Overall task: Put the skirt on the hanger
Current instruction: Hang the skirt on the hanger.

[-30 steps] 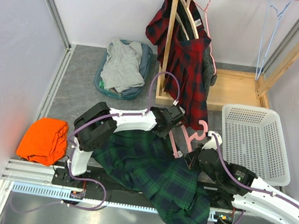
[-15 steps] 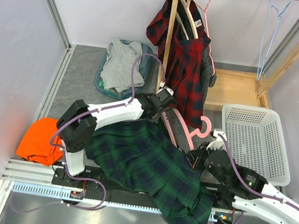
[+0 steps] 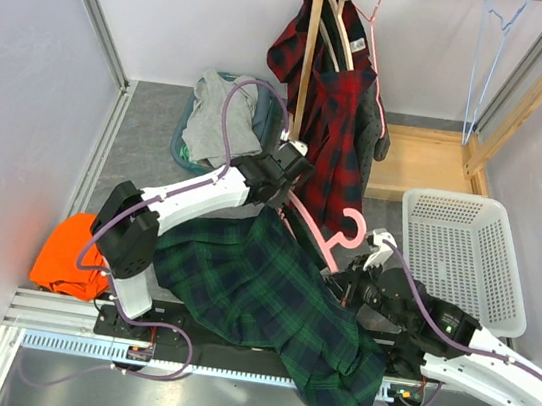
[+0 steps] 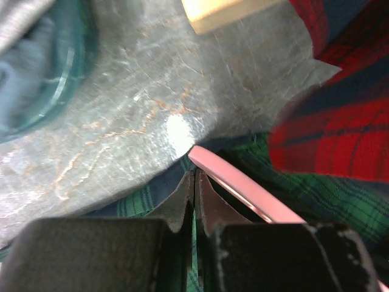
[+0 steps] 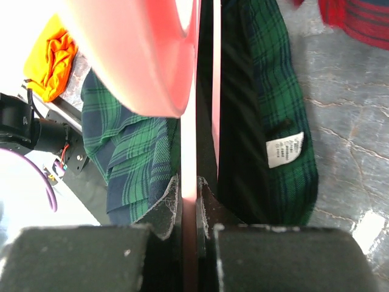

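The green skirt lies spread on the table in front of the 2 arms, and 1 corner reaches over the near edge. The pink hanger is tilted above the skirt's far side, with its hook toward the white basket. The right gripper has its fingers closed tight on a thin pink bar of the hanger. The skirt's white label shows just beside it. The left gripper is at the hanger's other end, near the red garment on the rack. Its fingers are pressed together with a thin strip of green cloth between them. An orange cloth lies at the left.
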